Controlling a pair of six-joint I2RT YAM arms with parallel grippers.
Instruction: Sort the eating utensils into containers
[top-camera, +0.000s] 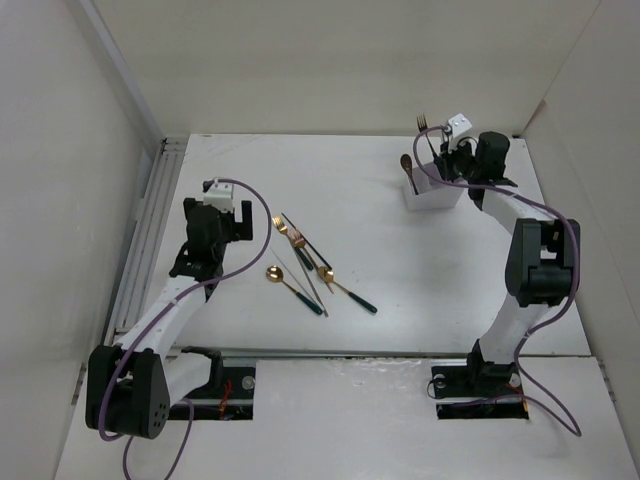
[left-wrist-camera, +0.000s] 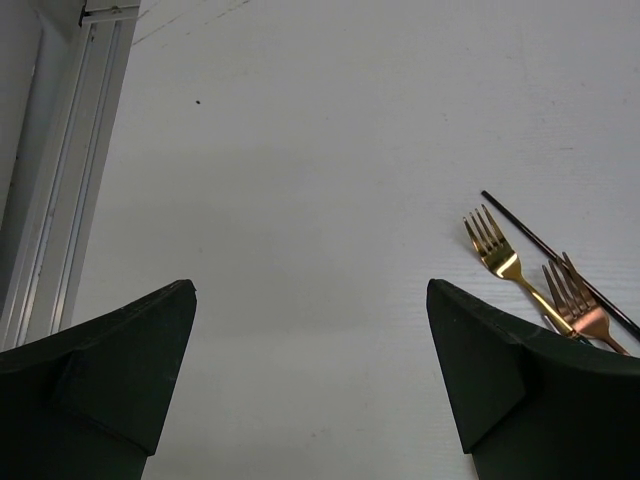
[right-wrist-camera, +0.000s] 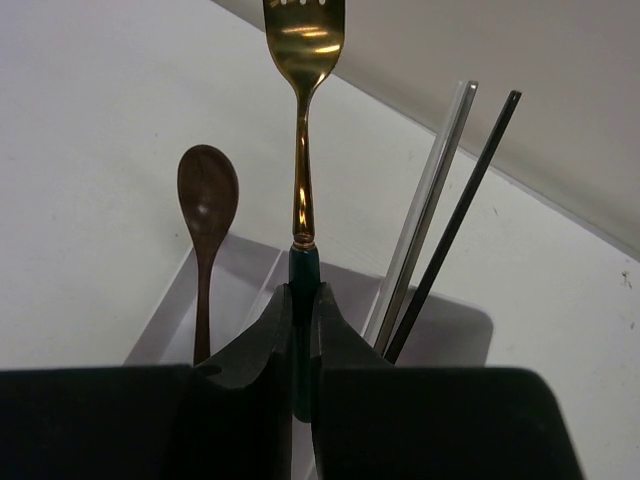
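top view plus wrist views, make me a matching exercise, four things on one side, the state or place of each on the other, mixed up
Things:
1 left hand
2 right hand
3 brown spoon
4 gold spoons

States or places:
a standing in the white bin
b open, holding nothing
c lying on the table
d shut on the handle of the fork

Pairs: 1-b; 2-d; 3-a; 4-c

Glossy gold metal fork, matt white plastic bin

Left hand spread wide, right hand clamped on fork
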